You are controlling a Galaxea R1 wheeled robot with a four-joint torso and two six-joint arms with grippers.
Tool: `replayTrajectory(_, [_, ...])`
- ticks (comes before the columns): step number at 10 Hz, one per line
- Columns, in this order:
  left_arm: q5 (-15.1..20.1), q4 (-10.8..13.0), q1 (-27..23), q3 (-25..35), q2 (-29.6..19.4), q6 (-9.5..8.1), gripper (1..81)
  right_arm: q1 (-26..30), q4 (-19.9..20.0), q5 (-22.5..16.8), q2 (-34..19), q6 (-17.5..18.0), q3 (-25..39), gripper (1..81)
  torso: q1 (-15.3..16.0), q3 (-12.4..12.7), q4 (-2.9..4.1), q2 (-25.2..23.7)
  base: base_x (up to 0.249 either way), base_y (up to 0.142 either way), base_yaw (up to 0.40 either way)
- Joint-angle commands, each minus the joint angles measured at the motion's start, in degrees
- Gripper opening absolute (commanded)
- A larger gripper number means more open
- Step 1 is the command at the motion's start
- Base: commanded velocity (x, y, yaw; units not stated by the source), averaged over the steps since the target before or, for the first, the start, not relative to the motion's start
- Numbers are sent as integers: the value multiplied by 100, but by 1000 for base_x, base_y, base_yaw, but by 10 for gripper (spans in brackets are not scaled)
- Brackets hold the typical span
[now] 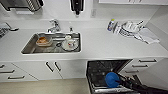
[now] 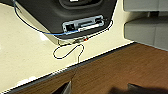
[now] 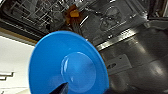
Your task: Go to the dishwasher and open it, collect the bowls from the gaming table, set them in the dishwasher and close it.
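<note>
Holding a blue bowl (image 1: 112,79) over the open dishwasher (image 1: 105,72), the right gripper (image 3: 62,88) has its fingers pinched on the rim. I'd worry the bowl, gripped so near its edge, could slip or knock against the wire racks (image 3: 30,12). It looks round, shallow, glossy plastic. The left fingers I cannot tell.

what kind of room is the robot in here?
Likely an office kitchenette: a white countertop with an inset stainless-steel sink holding dishes, a chrome tap, and an open dark-interior dishwasher under the counter.
</note>
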Motion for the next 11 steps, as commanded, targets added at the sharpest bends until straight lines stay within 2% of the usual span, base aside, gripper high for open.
replayTrajectory(1, [456,79,292,70,33,45,811,693,43,-289,-404,290,48,811,0,2,0,0,0,0,0])
replayTrajectory(3, [456,18,266,70,68,45,811,728,70,-408,-823,308,433,811,0,0,0,0,0,0,0])
replayTrajectory(4, [473,8,205,52,85,1,811,702,-18,-1038,-1105,300,697,811,0,2,0,0,0,0,0])
replayTrajectory(5, [473,-132,143,8,85,-61,811,537,-10,-1577,-1351,247,838,811,0,2,0,0,0,0,0])
replayTrajectory(6, [490,-429,74,0,120,-61,811,195,-27,-1982,-1693,212,1048,811,0,0,0,0,0,0,0])
replayTrajectory(7, [543,-639,29,-18,155,-61,811,-193,-105,-2116,-1948,56,1276,811,0,2,0,0,0,0,0])
replayTrajectory(8, [544,-747,20,-53,173,-61,811,-683,-142,-2117,-2144,-105,1428,811,0,2,0,0,0,0,0])
replayTrajectory(11, [526,-765,-42,-115,156,-69,811,-1951,-194,-2002,-2215,-562,1533,811,0,2,0,0,0,0,0])
